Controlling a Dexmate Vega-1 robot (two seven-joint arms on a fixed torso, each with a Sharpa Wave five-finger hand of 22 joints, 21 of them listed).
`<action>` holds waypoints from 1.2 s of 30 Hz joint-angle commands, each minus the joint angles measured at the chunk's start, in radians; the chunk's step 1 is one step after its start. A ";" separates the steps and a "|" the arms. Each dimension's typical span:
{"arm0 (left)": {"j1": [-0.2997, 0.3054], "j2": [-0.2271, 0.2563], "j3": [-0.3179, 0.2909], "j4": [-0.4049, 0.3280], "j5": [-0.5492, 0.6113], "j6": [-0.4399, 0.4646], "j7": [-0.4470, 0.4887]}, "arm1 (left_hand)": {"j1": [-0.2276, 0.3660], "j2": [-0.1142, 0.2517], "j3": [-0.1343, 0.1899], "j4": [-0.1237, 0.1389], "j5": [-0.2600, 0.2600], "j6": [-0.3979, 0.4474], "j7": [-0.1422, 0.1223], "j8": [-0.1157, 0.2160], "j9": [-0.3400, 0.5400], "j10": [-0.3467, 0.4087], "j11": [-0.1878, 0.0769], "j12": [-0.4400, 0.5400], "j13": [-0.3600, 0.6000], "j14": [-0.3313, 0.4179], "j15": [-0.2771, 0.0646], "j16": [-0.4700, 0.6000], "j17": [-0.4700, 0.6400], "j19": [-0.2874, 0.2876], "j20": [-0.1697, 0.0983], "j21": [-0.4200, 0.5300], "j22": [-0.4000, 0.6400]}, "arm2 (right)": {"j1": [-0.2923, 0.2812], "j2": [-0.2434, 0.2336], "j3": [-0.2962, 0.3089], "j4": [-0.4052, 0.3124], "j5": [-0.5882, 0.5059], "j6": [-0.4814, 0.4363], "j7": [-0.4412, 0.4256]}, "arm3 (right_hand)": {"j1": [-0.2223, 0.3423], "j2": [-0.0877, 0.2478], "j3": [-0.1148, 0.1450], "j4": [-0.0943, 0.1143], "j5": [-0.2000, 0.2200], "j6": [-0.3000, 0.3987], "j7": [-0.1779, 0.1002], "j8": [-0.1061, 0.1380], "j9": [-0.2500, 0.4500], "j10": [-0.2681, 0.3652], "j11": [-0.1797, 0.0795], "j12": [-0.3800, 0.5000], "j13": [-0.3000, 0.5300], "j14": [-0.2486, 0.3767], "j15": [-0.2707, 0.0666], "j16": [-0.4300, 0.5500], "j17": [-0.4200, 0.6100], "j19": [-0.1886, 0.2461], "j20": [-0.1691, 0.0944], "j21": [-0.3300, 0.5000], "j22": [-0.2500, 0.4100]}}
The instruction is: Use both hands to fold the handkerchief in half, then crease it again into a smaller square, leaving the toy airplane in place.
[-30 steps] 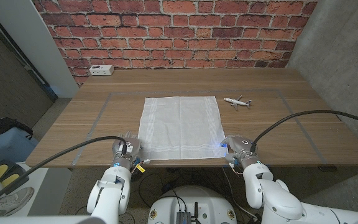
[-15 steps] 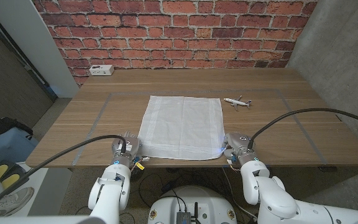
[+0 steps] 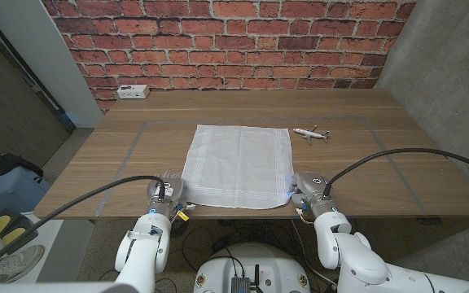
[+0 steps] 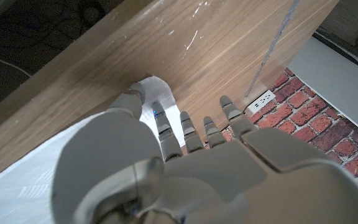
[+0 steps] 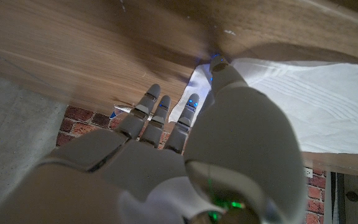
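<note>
The white handkerchief [image 3: 237, 165] lies spread in the middle of the wooden table [image 3: 365, 167], with one side toward the near edge. My left hand [image 3: 168, 194] is at its near left corner. In the left wrist view the corner of the handkerchief [image 4: 151, 85] sticks out between the thumb and a finger of my left hand [image 4: 166, 168]. My right hand [image 3: 306, 188] is at the near right corner. In the right wrist view that corner of the handkerchief [image 5: 197, 84] sits between the thumb and fingers of my right hand [image 5: 185, 155]. The toy airplane [image 3: 310, 133] stands just off the far right corner, apart from the cloth.
A white socket box [image 3: 132, 91] sits at the table's back left, against the brick wall [image 3: 234, 41]. Pale tape lines [image 3: 133, 146] frame the work area. The table's near edge [image 3: 234, 213] runs right under both hands.
Both hands have moved slightly forward onto the near corners. The handkerchief's far left corner moved to the right. The airplane stayed put.
</note>
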State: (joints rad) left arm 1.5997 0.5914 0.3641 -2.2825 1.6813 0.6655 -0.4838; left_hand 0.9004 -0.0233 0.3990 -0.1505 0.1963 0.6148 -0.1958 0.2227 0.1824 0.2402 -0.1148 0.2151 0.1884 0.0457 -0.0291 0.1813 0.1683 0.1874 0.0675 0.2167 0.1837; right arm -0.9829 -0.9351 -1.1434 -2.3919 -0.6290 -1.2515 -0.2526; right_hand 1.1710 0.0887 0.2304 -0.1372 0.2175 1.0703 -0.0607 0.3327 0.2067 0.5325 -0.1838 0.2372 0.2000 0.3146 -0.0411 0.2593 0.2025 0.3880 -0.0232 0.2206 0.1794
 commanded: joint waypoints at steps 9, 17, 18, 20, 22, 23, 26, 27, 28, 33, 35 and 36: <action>-0.021 0.007 0.040 0.092 -0.011 0.078 0.126 | 0.099 0.094 -0.013 -0.011 -0.021 0.447 0.127 0.112 0.020 0.148 0.000 0.029 0.001 0.103 -0.042 0.010 0.000 0.061 -0.010 0.012 0.005 | -0.124 0.018 0.125 0.009 -0.054 0.106 -0.078 | 0.006 0.010 -0.012 0.002 -0.005 0.016 0.001 -0.001 0.004 0.018 0.004 -0.002 0.002 0.014 -0.163 0.008 0.003 0.010 0.003 0.005 0.004; 0.005 -0.005 0.053 0.111 -0.053 0.145 0.354 | 0.142 0.148 -0.007 -0.004 -0.021 0.421 0.192 0.121 0.065 0.197 0.000 0.032 0.008 0.150 -0.060 0.012 0.001 0.087 -0.013 0.021 0.009 | -0.204 0.034 0.202 0.009 -0.045 0.130 -0.128 | 0.008 0.014 -0.019 0.002 -0.005 0.017 0.004 -0.005 0.005 0.025 0.006 -0.005 0.002 0.017 -0.163 0.009 0.003 0.015 0.003 0.006 0.003; 0.010 -0.003 0.052 0.108 -0.069 0.148 0.391 | 0.143 0.156 -0.007 -0.001 -0.020 0.410 0.196 0.121 0.072 0.196 0.001 0.030 0.009 0.152 -0.056 0.012 0.002 0.086 -0.011 0.021 0.009 | -0.214 0.036 0.212 0.007 -0.042 0.131 -0.133 | 0.008 0.014 -0.019 0.002 -0.005 0.016 0.004 -0.005 0.005 0.025 0.006 -0.005 0.002 0.017 -0.163 0.009 0.003 0.015 0.003 0.006 0.003; 0.021 -0.002 0.049 0.094 -0.112 0.153 0.458 | 0.140 0.171 -0.010 0.008 -0.019 0.381 0.200 0.122 0.088 0.192 0.005 0.026 0.011 0.152 -0.049 0.010 0.003 0.086 -0.007 0.022 0.011 | -0.234 0.037 0.232 0.001 -0.035 0.134 -0.144 | 0.008 0.016 -0.020 0.003 -0.005 0.015 0.005 -0.007 0.005 0.025 0.006 -0.006 0.002 0.018 -0.163 0.010 0.004 0.015 0.004 0.005 0.003; 0.035 0.009 0.042 0.073 -0.169 0.143 0.528 | 0.137 0.186 -0.011 0.016 -0.016 0.363 0.203 0.124 0.101 0.189 0.008 0.023 0.013 0.153 -0.043 0.011 0.005 0.087 -0.005 0.023 0.012 | -0.251 0.041 0.245 -0.001 -0.036 0.134 -0.157 | 0.008 0.017 -0.022 0.003 -0.005 0.013 0.006 -0.008 0.005 0.026 0.006 -0.007 0.002 0.018 -0.162 0.010 0.004 0.016 0.004 0.006 0.003; 0.038 0.012 0.040 0.059 -0.186 0.144 0.539 | 0.136 0.191 -0.013 0.018 -0.015 0.351 0.206 0.127 0.110 0.186 0.011 0.020 0.014 0.152 -0.040 0.010 0.005 0.086 -0.002 0.023 0.012 | -0.263 0.040 0.258 -0.006 -0.029 0.140 -0.164 | 0.008 0.017 -0.023 0.003 -0.005 0.012 0.006 -0.009 0.005 0.026 0.006 -0.008 0.002 0.018 -0.162 0.010 0.004 0.017 0.005 0.006 0.003; 0.056 0.036 0.038 0.021 -0.228 0.132 0.580 | 0.132 0.204 -0.010 0.027 -0.012 0.339 0.209 0.130 0.121 0.180 0.015 0.017 0.016 0.151 -0.035 0.010 0.008 0.085 0.001 0.023 0.013 | -0.287 0.043 0.277 -0.009 -0.027 0.147 -0.184 | 0.009 0.018 -0.024 0.003 -0.005 0.010 0.006 -0.010 0.006 0.026 0.009 -0.009 0.002 0.018 -0.161 0.010 0.004 0.017 0.007 0.005 0.003; 0.061 0.041 0.038 0.009 -0.234 0.132 0.588 | 0.129 0.212 -0.006 0.034 -0.009 0.331 0.209 0.132 0.128 0.177 0.018 0.015 0.016 0.149 -0.031 0.009 0.010 0.083 0.004 0.023 0.014 | -0.299 0.045 0.289 -0.010 -0.020 0.154 -0.194 | 0.009 0.018 -0.025 0.002 -0.005 0.011 0.007 -0.010 0.006 0.026 0.009 -0.010 0.002 0.018 -0.161 0.010 0.004 0.017 0.007 0.005 0.003; 0.067 0.049 0.037 -0.002 -0.242 0.130 0.599 | 0.128 0.214 -0.004 0.036 -0.008 0.326 0.210 0.134 0.133 0.175 0.020 0.014 0.017 0.146 -0.030 0.008 0.010 0.083 0.005 0.023 0.014 | -0.312 0.046 0.302 -0.011 -0.013 0.163 -0.206 | 0.010 0.018 -0.025 0.002 -0.005 0.011 0.006 -0.010 0.006 0.026 0.011 -0.010 0.002 0.018 -0.160 0.010 0.004 0.018 0.007 0.005 0.003; 0.101 0.070 0.025 -0.052 -0.291 0.126 0.651 | 0.124 0.216 0.005 0.046 0.000 0.315 0.208 0.150 0.158 0.164 0.023 0.008 0.019 0.138 -0.023 0.004 0.011 0.077 0.007 0.023 0.016 | -0.374 0.055 0.370 -0.014 0.029 0.209 -0.263 | 0.011 0.020 -0.028 0.002 -0.004 0.011 0.009 -0.012 0.007 0.026 0.010 -0.013 0.003 0.019 -0.161 0.010 0.004 0.017 0.008 0.004 0.003; 0.108 0.075 0.023 -0.062 -0.296 0.130 0.663 | 0.123 0.217 0.009 0.049 0.003 0.312 0.212 0.157 0.168 0.162 0.023 0.006 0.020 0.136 -0.022 0.003 0.012 0.075 0.008 0.022 0.016 | -0.395 0.057 0.396 -0.013 0.049 0.235 -0.282 | 0.011 0.022 -0.029 0.002 -0.004 0.012 0.008 -0.012 0.007 0.027 0.017 -0.013 0.003 0.019 -0.156 0.010 0.004 0.019 0.009 0.005 0.003; 0.113 0.080 0.019 -0.067 -0.307 0.125 0.674 | 0.122 0.217 0.010 0.051 0.004 0.311 0.212 0.160 0.172 0.161 0.022 0.006 0.021 0.135 -0.022 0.003 0.012 0.073 0.009 0.022 0.016 | -0.399 0.056 0.399 -0.012 0.048 0.240 -0.288 | 0.011 0.022 -0.029 0.002 -0.004 0.012 0.008 -0.012 0.007 0.027 0.017 -0.014 0.003 0.019 -0.155 0.010 0.004 0.019 0.009 0.005 0.003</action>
State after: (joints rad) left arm 1.6585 0.6306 0.4001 -2.2664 1.4760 0.7921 0.0462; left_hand 1.0228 0.1865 0.4052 -0.1084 0.1923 0.9299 0.0161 0.3707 0.3429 0.4044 -0.0907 0.2238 0.2058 0.1859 -0.0371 0.1871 0.1749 0.2621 0.0719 0.2330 0.1980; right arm -1.2712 -0.8917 -0.8604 -2.3982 -0.6393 -1.0911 -0.4474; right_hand 1.1798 0.0976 0.2067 -0.1368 0.2176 1.0767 -0.0571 0.3244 0.2120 0.5540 -0.1731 0.2237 0.2002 0.3290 -0.0411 0.2631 0.2024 0.3986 -0.0122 0.2206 0.1792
